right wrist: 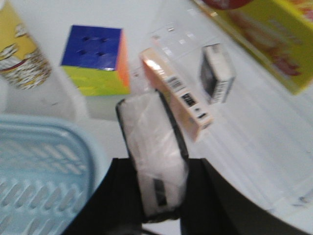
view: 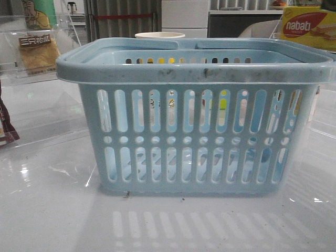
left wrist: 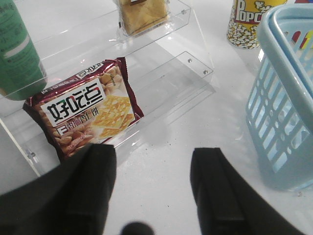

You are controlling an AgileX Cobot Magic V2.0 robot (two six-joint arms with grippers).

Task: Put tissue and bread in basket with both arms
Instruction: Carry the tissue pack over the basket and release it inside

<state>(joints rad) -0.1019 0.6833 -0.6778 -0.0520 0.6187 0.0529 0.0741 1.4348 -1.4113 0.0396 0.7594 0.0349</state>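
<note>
The light blue basket (view: 194, 115) fills the middle of the front view, and neither gripper shows there. The bread (view: 38, 52), tan in a clear wrapper with a dark label, stands on a clear shelf at the back left. In the left wrist view the bread (left wrist: 143, 14) is far beyond my left gripper (left wrist: 154, 154), which is open over bare table with nothing between its fingers. The basket (left wrist: 283, 98) is beside it. My right gripper (right wrist: 160, 166) is shut on the tissue (right wrist: 154, 142), a white pack with black edges, just next to the basket's rim (right wrist: 54, 137).
A maroon snack pack (left wrist: 85, 110) lies on the clear acrylic shelf (left wrist: 166, 73), next to a green can (left wrist: 17, 54). A popcorn cup (left wrist: 247, 22) stands behind the basket. Near the right gripper are a colour cube (right wrist: 95, 58), a peach box (right wrist: 178, 95), a small white box (right wrist: 216, 73) and the yellow nabati box (view: 308, 27).
</note>
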